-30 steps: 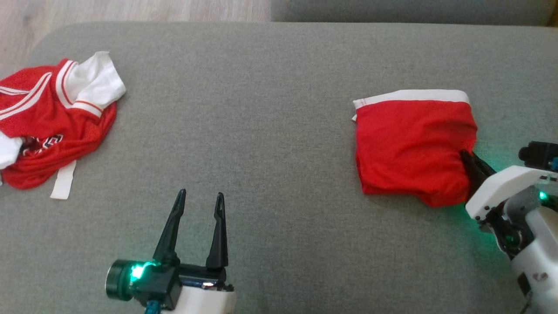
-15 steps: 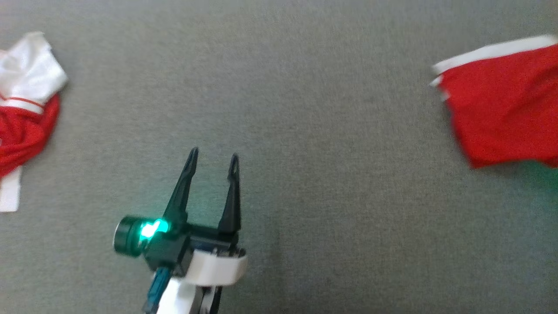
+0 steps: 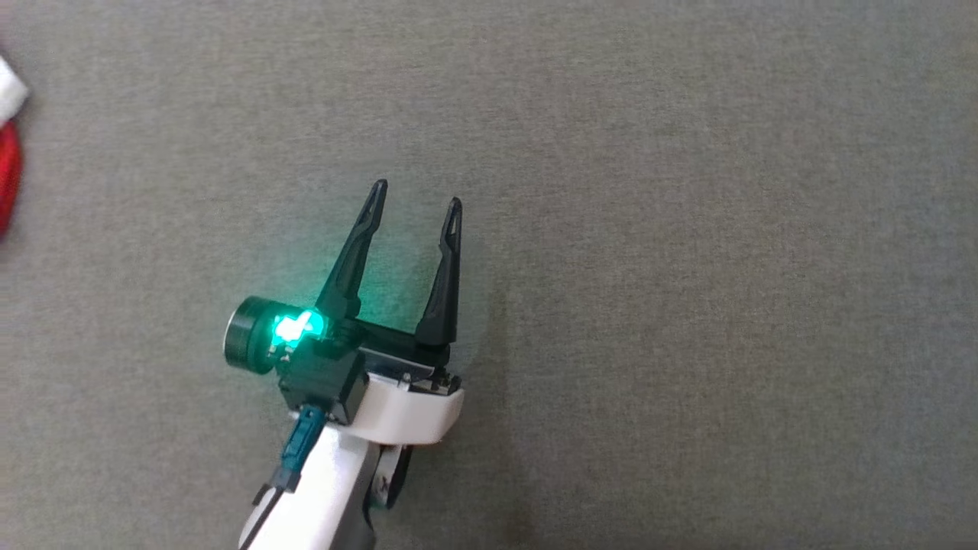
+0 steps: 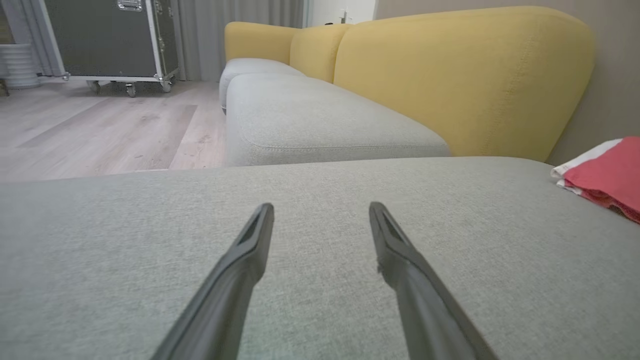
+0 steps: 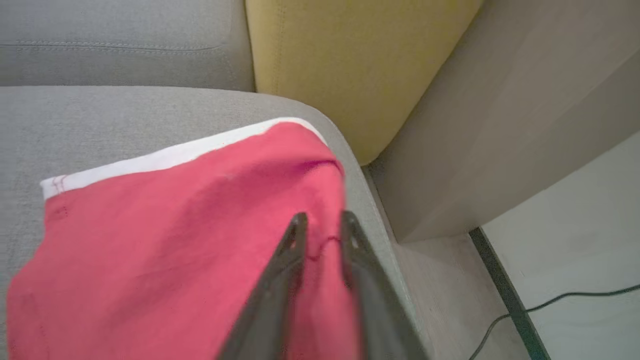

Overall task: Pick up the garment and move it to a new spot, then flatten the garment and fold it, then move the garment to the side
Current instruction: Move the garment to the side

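Note:
The garment (image 5: 175, 215), red with a white band along its far edge, lies folded on the grey cushion (image 5: 100, 120) close to the cushion's right end. My right gripper (image 5: 323, 217) hovers over the garment's right part, jaws only slightly apart, with nothing visibly pinched between them. In the left wrist view the garment (image 4: 607, 170) shows at the right edge. Over bare grey cushion (image 3: 688, 229), my left gripper (image 3: 417, 195) is open and empty; its fingers (image 4: 250, 250) also spread wide in its own wrist view.
A sliver of another red and white garment (image 3: 8, 176) shows at the head view's left edge. Yellow backrests (image 4: 450, 75) rise behind the cushions. Beyond the cushion's right end are a beige wall panel (image 5: 500, 125), floor and a dark cable (image 5: 550, 300).
The head camera has swung, so the folded garment and the right arm have left its picture and the other garment has slid to the left edge. The left gripper stays open.

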Tool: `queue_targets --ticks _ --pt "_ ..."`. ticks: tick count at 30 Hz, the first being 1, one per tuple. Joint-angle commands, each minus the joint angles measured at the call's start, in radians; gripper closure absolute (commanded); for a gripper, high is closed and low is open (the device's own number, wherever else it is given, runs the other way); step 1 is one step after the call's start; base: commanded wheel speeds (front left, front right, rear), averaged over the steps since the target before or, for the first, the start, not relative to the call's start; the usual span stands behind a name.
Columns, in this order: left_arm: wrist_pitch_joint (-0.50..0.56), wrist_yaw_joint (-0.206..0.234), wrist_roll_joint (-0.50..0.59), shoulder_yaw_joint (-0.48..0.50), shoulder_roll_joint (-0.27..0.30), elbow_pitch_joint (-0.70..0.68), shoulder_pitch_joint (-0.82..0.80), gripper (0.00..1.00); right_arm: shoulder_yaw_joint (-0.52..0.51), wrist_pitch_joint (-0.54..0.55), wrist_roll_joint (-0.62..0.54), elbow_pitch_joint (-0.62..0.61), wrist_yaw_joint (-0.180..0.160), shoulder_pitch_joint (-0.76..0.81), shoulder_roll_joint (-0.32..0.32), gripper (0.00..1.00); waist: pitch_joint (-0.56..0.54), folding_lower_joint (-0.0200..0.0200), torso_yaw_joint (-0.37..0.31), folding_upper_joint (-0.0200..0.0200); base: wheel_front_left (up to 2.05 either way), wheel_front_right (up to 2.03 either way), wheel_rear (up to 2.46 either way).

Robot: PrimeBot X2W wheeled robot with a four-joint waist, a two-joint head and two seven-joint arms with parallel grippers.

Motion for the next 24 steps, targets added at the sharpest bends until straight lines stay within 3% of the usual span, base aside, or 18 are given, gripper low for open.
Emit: queue_targets --ticks 1,4,10,16,24 --pt "-0.005 0.005 -0.005 0.020 -0.001 -0.026 0.000 0.00 -0.004 -0.018 -0.026 -0.010 -0.001 0.031 -0.049 0.00 -0.025 -0.0003 0.013 0.0000 0.00 0.00 0.00" --pt "-0.005 0.009 -0.015 0.020 -0.001 -0.017 0.023 0.00 0.000 -0.050 -0.091 -0.009 -0.001 0.042 0.013 0.00 -0.081 -0.0003 0.029 0.0000 0.00 0.00 0.00" --pt "-0.005 0.012 -0.024 0.040 -0.001 -0.011 0.098 0.00 0.048 -0.090 -0.174 -0.049 -0.001 0.104 0.213 0.00 -0.211 -0.0003 0.061 0.0000 0.00 0.00 0.00" --pt "-0.005 0.016 -0.046 0.093 -0.001 0.018 0.211 0.00 0.151 -0.150 -0.166 -0.089 -0.001 0.204 0.422 0.00 -0.359 -0.0003 0.085 0.0000 0.00 0.00 0.00" --pt "-0.005 0.016 -0.078 0.184 -0.001 0.058 0.369 0.00 0.234 -0.275 -0.171 -0.070 -0.001 0.312 0.627 0.00 -0.552 -0.0003 0.080 0.0000 0.00 0.00 0.00"
